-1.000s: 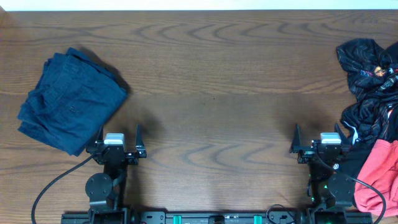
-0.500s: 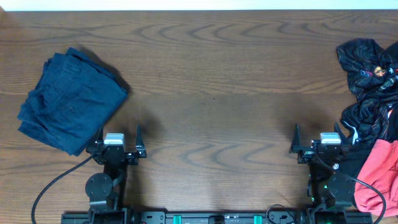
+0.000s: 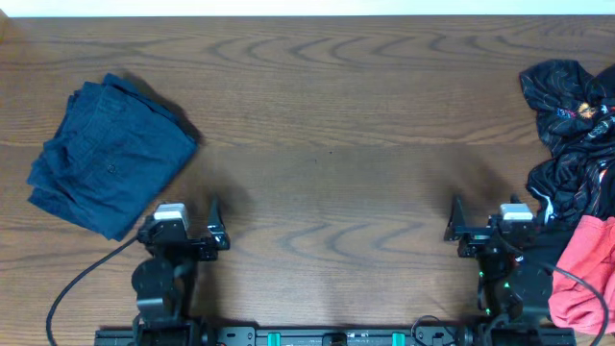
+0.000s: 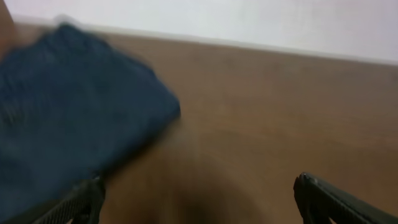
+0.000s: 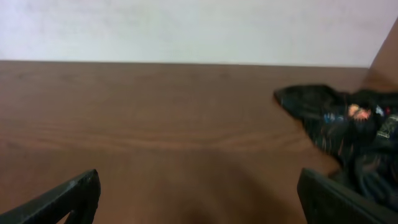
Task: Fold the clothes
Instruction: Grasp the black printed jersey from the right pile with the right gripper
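A folded navy garment lies at the table's left; it also shows in the left wrist view. A crumpled black jersey with orange-white lines lies at the right edge and shows in the right wrist view. A coral-red garment lies below it at the front right. My left gripper is open and empty near the front edge, just right of the navy garment; its fingers frame bare wood in the left wrist view. My right gripper is open and empty, left of the jersey.
The wooden table spans the whole view. A black cable runs from the left arm's wrist toward the front left. A pale wall stands beyond the table's far edge.
Both arms have shifted slightly: the left gripper has turned a little to the right, and the right gripper has turned a little. The garments have not moved.
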Motion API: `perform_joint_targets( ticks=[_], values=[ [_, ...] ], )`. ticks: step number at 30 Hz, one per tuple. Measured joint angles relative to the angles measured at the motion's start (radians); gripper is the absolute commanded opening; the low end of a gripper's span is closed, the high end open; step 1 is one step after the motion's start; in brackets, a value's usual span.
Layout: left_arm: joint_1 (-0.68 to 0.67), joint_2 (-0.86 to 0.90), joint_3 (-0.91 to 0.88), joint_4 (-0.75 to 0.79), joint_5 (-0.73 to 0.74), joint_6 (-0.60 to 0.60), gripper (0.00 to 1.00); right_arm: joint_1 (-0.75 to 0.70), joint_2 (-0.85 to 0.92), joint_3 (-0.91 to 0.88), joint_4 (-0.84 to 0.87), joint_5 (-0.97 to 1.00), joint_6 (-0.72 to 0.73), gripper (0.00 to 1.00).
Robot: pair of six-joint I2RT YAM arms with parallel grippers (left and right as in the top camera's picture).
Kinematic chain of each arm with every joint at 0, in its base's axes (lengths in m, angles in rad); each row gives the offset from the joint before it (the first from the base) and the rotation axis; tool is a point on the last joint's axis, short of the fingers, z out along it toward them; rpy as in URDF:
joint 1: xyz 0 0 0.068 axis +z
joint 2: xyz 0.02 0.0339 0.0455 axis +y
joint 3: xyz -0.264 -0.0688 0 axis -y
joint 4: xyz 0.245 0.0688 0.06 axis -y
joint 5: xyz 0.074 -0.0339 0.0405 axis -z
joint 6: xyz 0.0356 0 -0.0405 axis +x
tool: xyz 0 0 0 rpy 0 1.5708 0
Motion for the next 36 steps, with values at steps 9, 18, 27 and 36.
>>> perform_joint_targets(
  ticks=[9,18,27,36],
  values=[
    [0.000,0.229,0.311,-0.264,0.019,-0.026,0.98,0.000,0.301,0.264,-0.178,0.040,0.049,0.99],
    [0.000,0.500,0.543,-0.488,0.140,-0.026,0.98,-0.015,0.885,0.555,-0.358,0.048,0.060,0.99],
    [0.000,0.668,0.552,-0.521,0.161,-0.026,0.98,-0.050,1.249,0.675,-0.187,0.212,0.179,0.89],
    [0.000,0.716,0.552,-0.531,0.164,-0.026,0.98,-0.230,1.461,0.675,-0.074,0.386,0.271,0.80]
  ],
)
